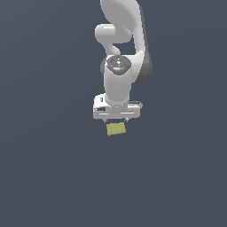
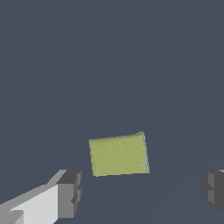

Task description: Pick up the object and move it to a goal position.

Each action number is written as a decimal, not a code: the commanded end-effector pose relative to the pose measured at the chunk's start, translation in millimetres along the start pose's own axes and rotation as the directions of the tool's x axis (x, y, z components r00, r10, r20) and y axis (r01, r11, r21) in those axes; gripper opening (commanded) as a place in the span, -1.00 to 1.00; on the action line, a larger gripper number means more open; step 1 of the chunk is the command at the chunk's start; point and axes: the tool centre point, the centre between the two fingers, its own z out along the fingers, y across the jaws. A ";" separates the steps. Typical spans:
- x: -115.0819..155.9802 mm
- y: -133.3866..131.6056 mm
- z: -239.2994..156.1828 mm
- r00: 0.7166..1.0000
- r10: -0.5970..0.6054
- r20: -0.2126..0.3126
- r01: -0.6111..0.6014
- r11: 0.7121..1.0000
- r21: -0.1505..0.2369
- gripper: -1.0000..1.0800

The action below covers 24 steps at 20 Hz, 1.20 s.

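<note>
The 2 fingers (image 2: 70, 192) stand wide apart, gripping nothing. The wrist view shows the yellow-green block (image 2: 118, 155) lying flat on the tabletop (image 2: 109, 65), between them. The exterior view shows the gripper (image 1: 115, 120) above it.

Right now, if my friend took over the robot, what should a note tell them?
Gripper: open, holding nothing, with one finger on each side and a wide gap between them.
Block: the yellow-green block lies flat on the dark floor. In the wrist view it shows between the fingers and not touching either. In the exterior view it sits just below the gripper.
Done: the arm is lined up near the block.
Left: lower, close on the block, lift it, carry it to the goal. No goal marker shows in either view.
</note>
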 end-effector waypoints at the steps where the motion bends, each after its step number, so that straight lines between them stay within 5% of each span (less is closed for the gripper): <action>1: 0.0 0.0 0.0 1.000 0.000 0.000 0.000 1.000 0.000 0.92; 24: 1.7 7.4 0.8 0.989 0.145 0.000 -0.145 0.989 0.028 0.92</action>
